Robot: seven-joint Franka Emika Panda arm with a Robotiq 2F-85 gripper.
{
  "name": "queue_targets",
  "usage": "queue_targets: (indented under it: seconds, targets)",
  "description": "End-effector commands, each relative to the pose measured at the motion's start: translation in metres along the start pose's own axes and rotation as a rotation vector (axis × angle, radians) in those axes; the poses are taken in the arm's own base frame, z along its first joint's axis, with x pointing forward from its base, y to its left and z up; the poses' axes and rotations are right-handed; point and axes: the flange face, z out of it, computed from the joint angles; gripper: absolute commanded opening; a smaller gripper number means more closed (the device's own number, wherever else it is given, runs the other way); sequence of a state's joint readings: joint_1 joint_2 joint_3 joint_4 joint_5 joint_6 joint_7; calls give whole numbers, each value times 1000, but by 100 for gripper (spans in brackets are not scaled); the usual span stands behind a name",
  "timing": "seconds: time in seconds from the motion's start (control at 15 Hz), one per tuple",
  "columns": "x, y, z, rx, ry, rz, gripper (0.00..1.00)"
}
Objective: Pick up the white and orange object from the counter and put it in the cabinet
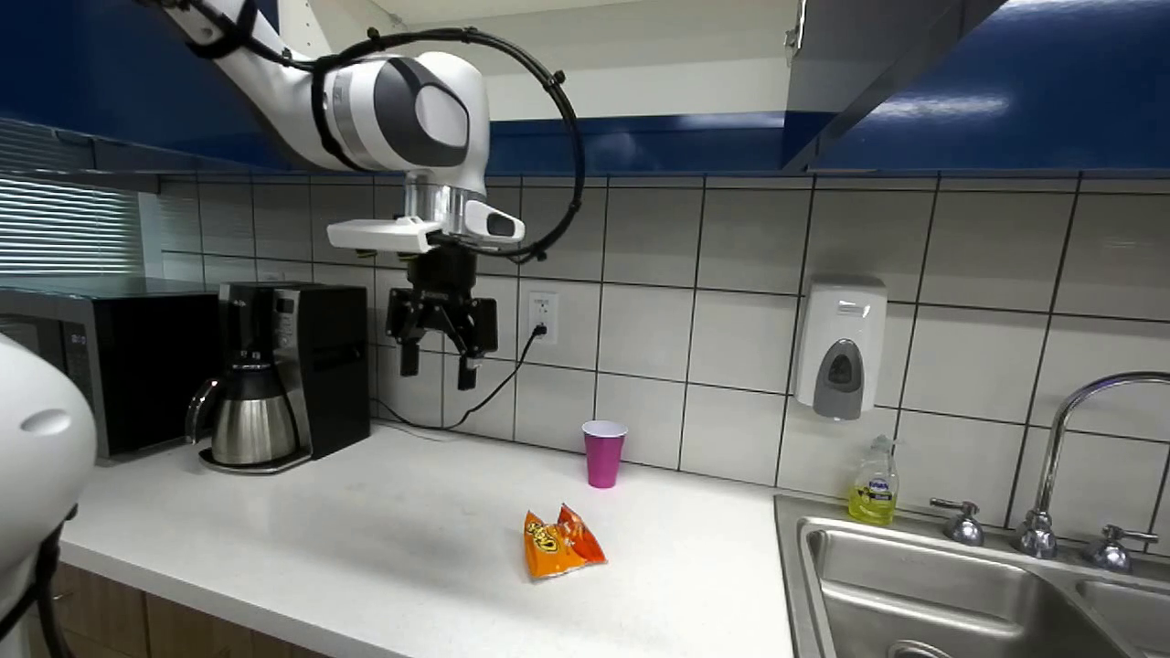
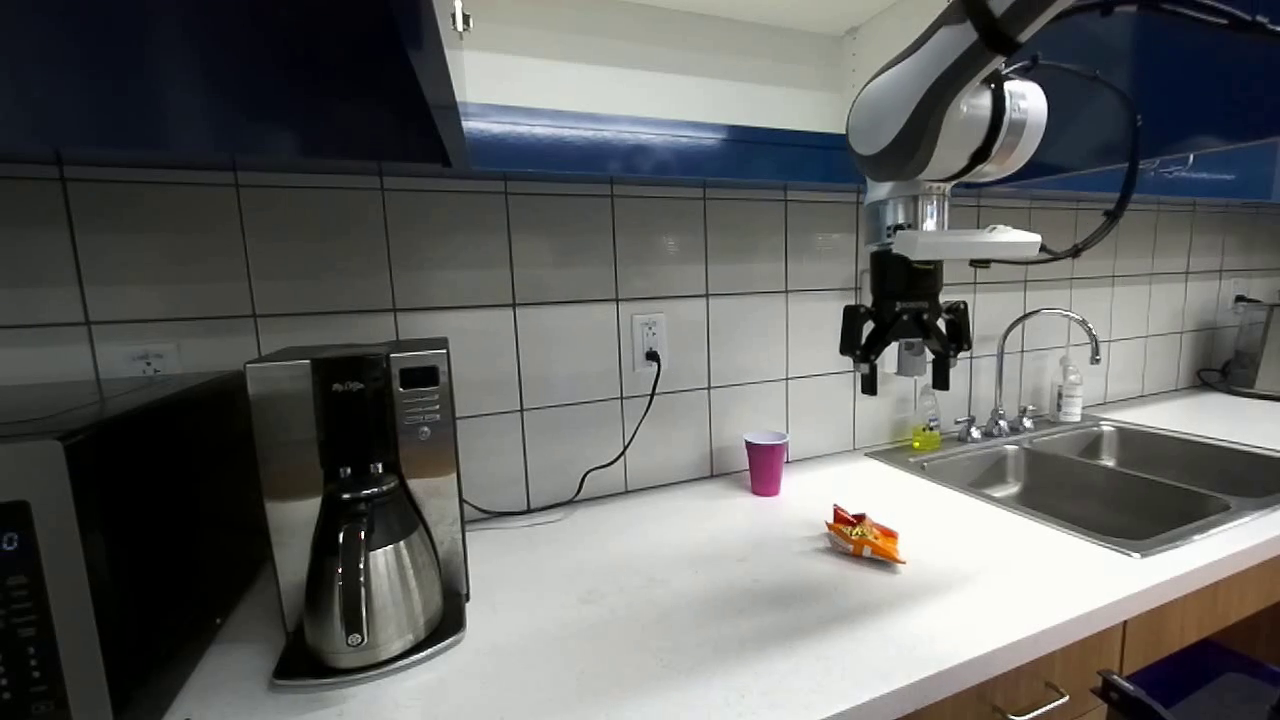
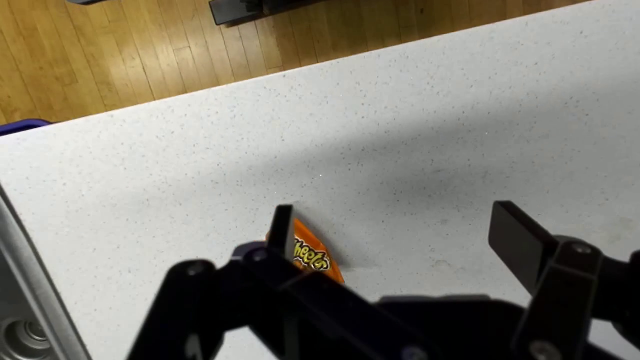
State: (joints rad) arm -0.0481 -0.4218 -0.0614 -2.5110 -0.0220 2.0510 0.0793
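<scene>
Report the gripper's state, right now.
Gripper: open and holding nothing, its fingers wide apart; the orange snack bag lies on the counter, out of its grip.

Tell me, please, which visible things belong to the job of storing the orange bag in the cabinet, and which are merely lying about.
For the job: orange Cheetos bag, counter under it, open cabinet above, robot's hand.

Not part of it: pink cup, coffee maker, microwave, soap dispenser, dish soap bottle, sink.
</scene>
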Motion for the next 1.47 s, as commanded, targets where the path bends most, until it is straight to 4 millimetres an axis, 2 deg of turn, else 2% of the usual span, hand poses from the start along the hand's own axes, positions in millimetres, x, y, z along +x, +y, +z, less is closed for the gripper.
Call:
queue_targets:
  seconds: [0.0, 0.73, 1.07, 1.4]
  targets:
    - [27, 14, 24, 18, -9, 72, 100]
    - [99, 34, 106, 69, -18, 230, 100]
    - [126, 41, 135, 80, -20, 309, 100]
    - [148, 49, 155, 52, -7, 379, 100]
